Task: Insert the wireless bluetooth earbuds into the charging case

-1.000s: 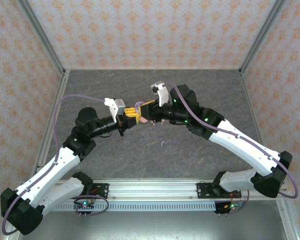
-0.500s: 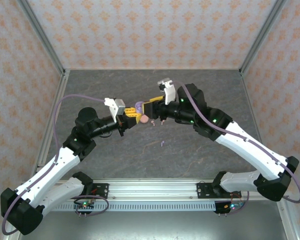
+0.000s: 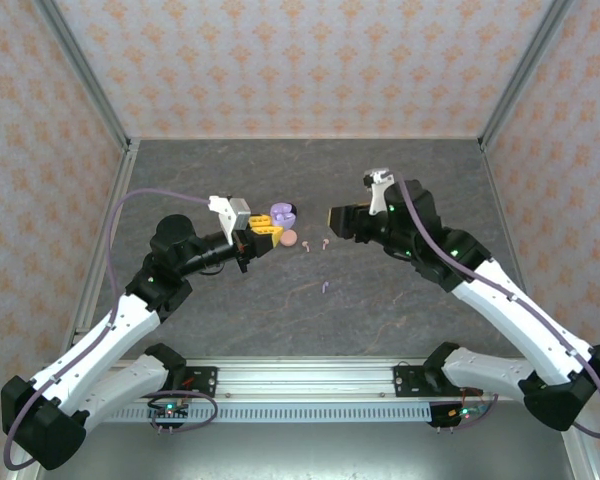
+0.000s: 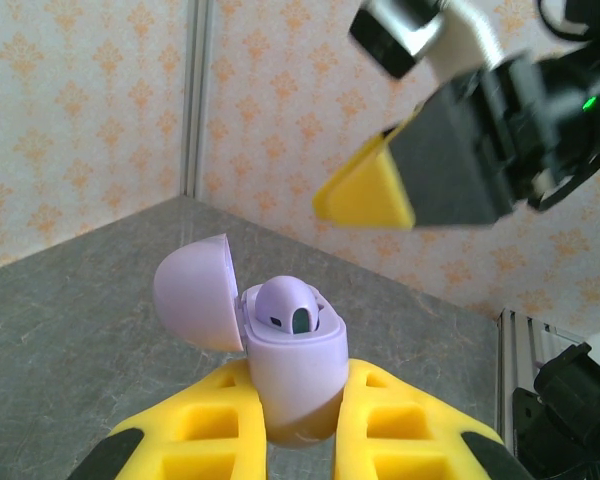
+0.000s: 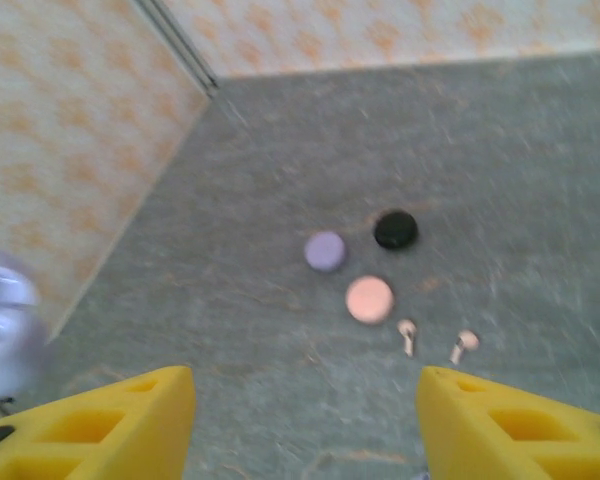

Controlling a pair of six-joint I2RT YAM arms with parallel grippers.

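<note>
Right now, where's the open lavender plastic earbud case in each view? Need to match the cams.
Top external: the open lavender plastic earbud case sits left of centre, clamped in the left arm's yellow fingers.
Left wrist: bottom centre, lid flipped left, between those fingers.
Right wrist: blurred pale blob at the left edge, probably it; cannot confirm.
Shared landmark: the right arm's yellow fingers, also upper right in left wrist.
</note>
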